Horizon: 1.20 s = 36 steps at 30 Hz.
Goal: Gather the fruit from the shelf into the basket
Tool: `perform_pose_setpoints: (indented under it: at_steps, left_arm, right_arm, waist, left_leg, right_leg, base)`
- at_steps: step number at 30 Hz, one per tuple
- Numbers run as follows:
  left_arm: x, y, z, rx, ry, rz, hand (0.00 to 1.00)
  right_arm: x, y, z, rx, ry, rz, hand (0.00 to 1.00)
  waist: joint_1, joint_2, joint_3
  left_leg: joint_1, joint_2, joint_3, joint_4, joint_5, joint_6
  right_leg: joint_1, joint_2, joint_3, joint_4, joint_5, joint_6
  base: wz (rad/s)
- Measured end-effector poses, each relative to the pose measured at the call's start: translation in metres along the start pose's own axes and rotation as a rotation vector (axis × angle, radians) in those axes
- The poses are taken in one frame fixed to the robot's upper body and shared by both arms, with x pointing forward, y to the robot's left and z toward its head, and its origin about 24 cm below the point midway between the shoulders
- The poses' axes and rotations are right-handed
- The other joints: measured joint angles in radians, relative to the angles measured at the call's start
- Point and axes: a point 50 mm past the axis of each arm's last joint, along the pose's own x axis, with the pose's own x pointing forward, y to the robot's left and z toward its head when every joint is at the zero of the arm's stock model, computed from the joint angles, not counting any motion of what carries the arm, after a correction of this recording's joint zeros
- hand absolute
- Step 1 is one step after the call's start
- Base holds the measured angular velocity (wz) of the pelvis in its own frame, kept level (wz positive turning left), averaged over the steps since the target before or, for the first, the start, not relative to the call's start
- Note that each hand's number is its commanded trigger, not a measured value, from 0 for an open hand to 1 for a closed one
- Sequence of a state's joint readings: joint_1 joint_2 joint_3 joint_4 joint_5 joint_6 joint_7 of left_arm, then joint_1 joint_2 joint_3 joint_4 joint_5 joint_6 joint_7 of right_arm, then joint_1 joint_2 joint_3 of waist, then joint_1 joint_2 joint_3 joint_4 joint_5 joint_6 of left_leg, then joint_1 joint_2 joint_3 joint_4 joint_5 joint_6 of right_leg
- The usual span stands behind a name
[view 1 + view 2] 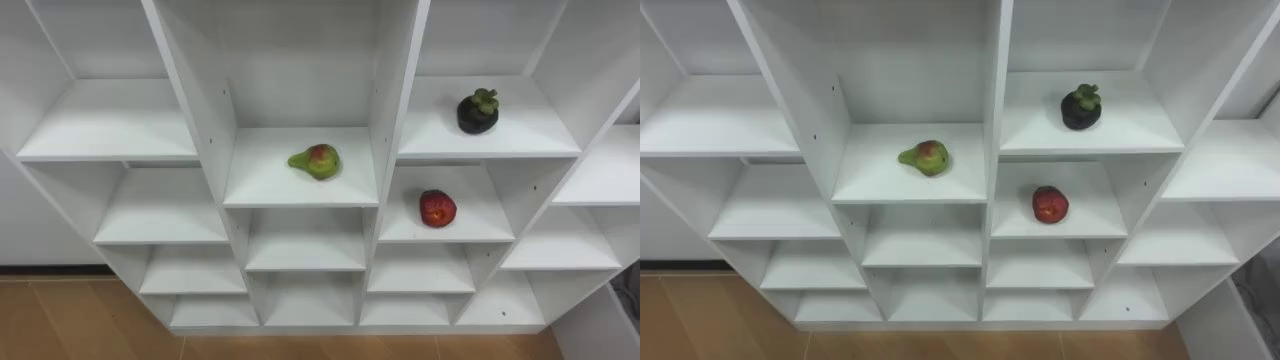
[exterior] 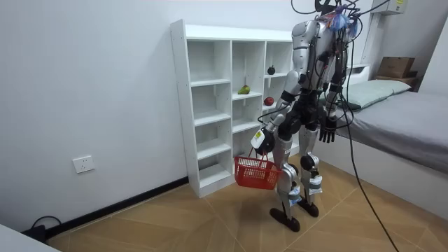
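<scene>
Three fruits lie in the white closet [image 1: 300, 255]. A green-red pear [image 1: 316, 160] rests on a middle shelf. Lower and to the right is a red apple [image 1: 437, 208]. A dark round fruit with a green top [image 1: 478, 110] sits on the shelf above the apple. In the room view I stand facing the closet [image 2: 210, 105]. My left hand [image 2: 261, 140] is curled round the handle of a red basket [image 2: 255, 173] that hangs at knee height. At my side my right hand [image 2: 327, 131] hangs with relaxed fingers, holding nothing.
The closet's other compartments hold nothing. A bed [image 2: 399, 119] stands to my right at the room view's right. A white box edge [image 1: 600, 320] shows by the closet's lower right corner. Wooden floor [image 2: 210, 224] lies open at the room view's left.
</scene>
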<state>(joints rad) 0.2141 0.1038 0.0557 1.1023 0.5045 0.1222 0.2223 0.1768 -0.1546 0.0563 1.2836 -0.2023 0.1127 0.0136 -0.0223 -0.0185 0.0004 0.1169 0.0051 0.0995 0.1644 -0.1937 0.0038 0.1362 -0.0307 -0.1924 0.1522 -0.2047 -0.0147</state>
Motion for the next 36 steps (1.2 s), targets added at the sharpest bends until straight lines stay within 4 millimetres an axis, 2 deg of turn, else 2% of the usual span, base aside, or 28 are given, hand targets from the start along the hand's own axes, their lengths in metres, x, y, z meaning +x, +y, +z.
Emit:
perform_pose_setpoints:
  at_steps: [19, 32, 36]
  left_arm:
    - [0.0, 0.001, 0.003, -0.004, -0.023, 0.007, 1.0]
    - [0.0, 0.003, 0.008, -0.016, -0.065, 0.017, 1.0]
    - [0.0, 0.004, 0.009, -0.018, -0.07, 0.038, 1.0]
  right_arm:
    - [0.0, -0.005, 0.011, 0.004, -0.038, -0.059, 0.0]
    - [-0.001, -0.012, 0.019, 0.023, -0.107, -0.166, 0.0]
    - [-0.004, -0.017, 0.035, 0.08, -0.186, -0.22, 0.0]
  waist:
    - [0.0, 0.0, 0.0004]
    - [0.004, 0.006, 0.0008]
    - [0.005, 0.007, 0.0032]
  left_leg:
    - [0.0, 0.0, 0.006, -0.001, 0.0, 0.0]
    - [0.002, 0.002, 0.009, -0.013, 0.0, 0.0]
    - [0.0, 0.003, 0.011, -0.014, 0.0, 0.0]
  right_leg:
    - [-0.001, 0.001, 0.004, 0.001, 0.0, 0.0]
    - [-0.008, 0.013, 0.029, 0.002, 0.0, 0.0]
    - [-0.019, 0.014, 0.046, 0.003, 0.001, -0.001]
  base:
    - [0.0]
    - [-0.04]
    - [-0.13]
